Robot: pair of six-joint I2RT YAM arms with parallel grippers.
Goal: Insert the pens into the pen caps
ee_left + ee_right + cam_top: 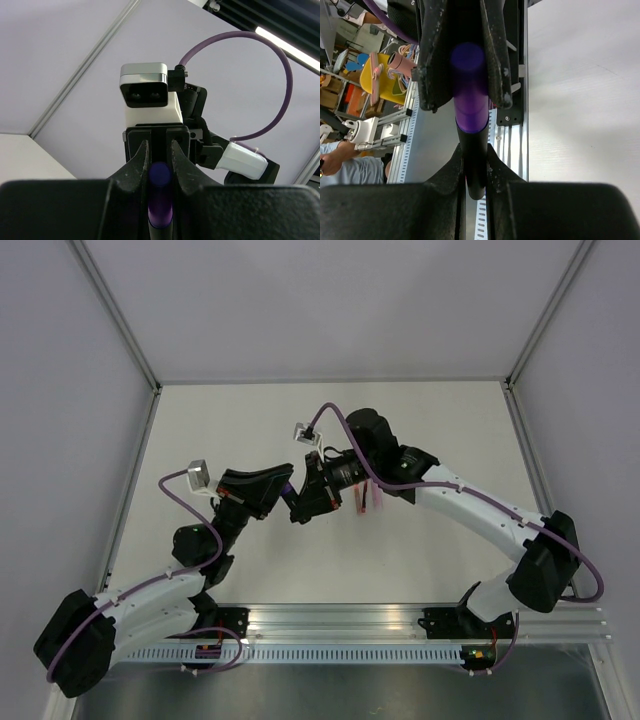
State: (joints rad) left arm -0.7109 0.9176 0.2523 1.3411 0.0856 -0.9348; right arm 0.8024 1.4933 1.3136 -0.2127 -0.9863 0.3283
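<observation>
No lettering, brand, number or sign can be read in any of the three views. In the top view a small left base patch (208,650) in red and yellow sits on the left arm's mount. A right base patch (481,653) in green, yellow and red sits on the right arm's mount. These are perhaps labels, but both are too small to make out. The dark pen (474,160) is held at the fingertips in the right wrist view, and no marking can be made out on its barrel. The coloured clutter (380,75) beyond the worktop's edge in that view is too soft to read
</observation>
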